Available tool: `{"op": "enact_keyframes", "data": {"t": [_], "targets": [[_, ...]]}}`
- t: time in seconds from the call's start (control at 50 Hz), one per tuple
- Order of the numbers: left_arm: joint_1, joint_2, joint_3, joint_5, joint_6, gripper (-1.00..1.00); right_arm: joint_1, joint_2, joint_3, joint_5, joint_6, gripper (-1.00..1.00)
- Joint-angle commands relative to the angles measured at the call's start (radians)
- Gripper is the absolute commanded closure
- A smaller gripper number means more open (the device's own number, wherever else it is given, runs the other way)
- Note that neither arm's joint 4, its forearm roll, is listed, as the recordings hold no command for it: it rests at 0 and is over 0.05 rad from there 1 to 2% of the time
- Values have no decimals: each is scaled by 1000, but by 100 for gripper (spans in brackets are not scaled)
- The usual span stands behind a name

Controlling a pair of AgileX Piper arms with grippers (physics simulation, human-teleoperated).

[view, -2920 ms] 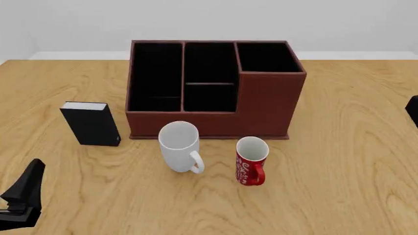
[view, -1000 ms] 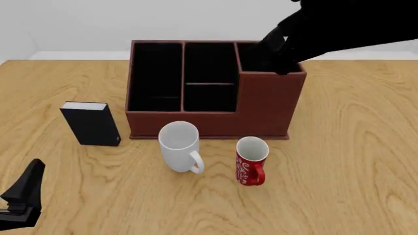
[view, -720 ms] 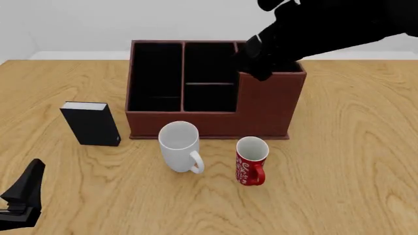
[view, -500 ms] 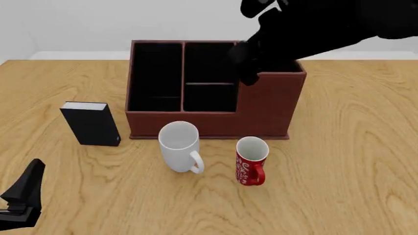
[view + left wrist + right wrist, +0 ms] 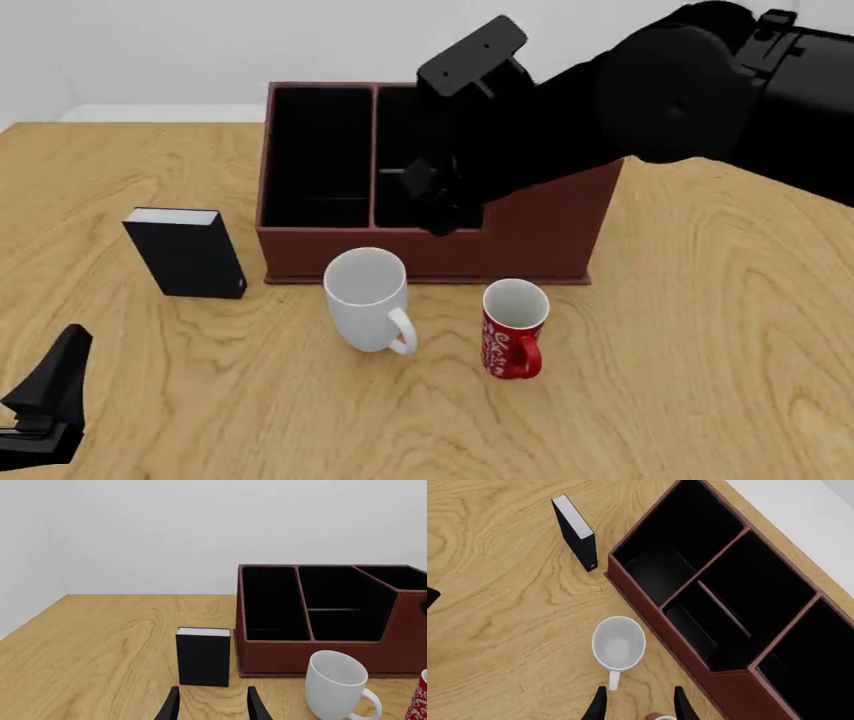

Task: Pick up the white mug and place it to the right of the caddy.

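The right tool [image 5: 637,705] hangs high over the caddy [image 5: 441,190] with its two fingertips set apart and nothing between them. In the front view the black right arm reaches in from 2 o'clock and hides much of the caddy's taller right-hand section and part of its middle one. From the right wrist camera, the white mug [image 5: 618,645] sits on the counter [image 5: 721,330] below the tool, just off the fingertips, mouth up and empty, its loop handle pointing toward the fingertips.

In the front view the white mug [image 5: 367,300] stands upright just in front of the caddy's front wall, at about 7 o'clock from the right tool and apart from it. A smaller red mug with white swirls [image 5: 514,328] stands just beside it at 3 o'clock, not touching. A small black book-like box with a white top [image 5: 187,250] stands upright at 9 o'clock of the caddy.

The left tool [image 5: 210,707] rests low at the near-left corner, fingertips apart and empty, facing the black box [image 5: 203,656].

The caddy is matte reddish-brown with black-lined compartments; the mug is glossy; the counter is light wood grain.
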Motion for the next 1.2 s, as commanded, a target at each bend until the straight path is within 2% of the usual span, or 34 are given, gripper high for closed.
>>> {"op": "enact_keyframes", "data": {"t": [0.02, 0.84, 1.2], "targets": [[0, 0, 0, 0, 0, -100, 30, 39, 20, -30, 30, -100], [0, 0, 0, 0, 0, -100, 50, 162, 103, -132, 96, -100], [0, 0, 0, 0, 0, -100, 65, 194, 120, -146, 107, -100]]}}
